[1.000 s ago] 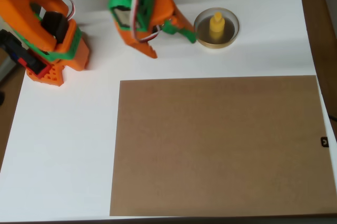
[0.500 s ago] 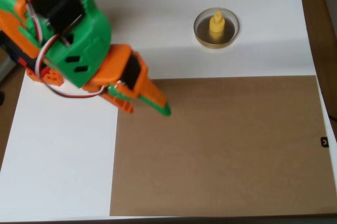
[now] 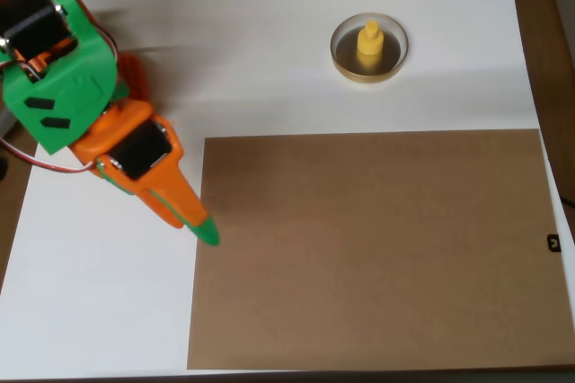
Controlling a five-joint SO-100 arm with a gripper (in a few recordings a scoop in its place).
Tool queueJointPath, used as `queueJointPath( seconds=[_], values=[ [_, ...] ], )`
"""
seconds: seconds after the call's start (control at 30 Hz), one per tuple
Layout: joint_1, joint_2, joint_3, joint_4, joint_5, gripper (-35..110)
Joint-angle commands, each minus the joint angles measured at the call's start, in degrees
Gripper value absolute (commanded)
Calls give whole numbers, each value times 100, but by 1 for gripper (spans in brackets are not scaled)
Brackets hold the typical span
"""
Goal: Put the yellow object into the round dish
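Note:
The yellow object (image 3: pixel 369 41) stands upright inside the round dish (image 3: pixel 401 52), which sits on the white table near the back, right of centre. My gripper (image 3: pixel 199 228) is far from both, down at the left by the brown board's left edge. Its orange and green fingers are partly open, pointing to the lower right, and hold nothing. The green and orange arm runs back from it to the upper left corner.
A large brown board (image 3: pixel 373 248) lies flat over the middle and right of the white table (image 3: pixel 99 311). Darker floor or wood shows past the table's right edge (image 3: pixel 552 59). A small black mark (image 3: pixel 553 242) sits at the board's right edge.
The arm has swung away from the dish, leftward and toward the front of the table. The gripper tip went from beside the dish to the board's left edge. The yellow object stayed in the dish.

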Motion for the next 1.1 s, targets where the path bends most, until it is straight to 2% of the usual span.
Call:
queueJointPath(
  seconds=[0.0,0.3,1.07],
  values=[
    [220,729,369,-211,167,22],
    [650,1942,1415,-352,686,22],
    [1239,3841,2848,-88,853,24]
  ],
)
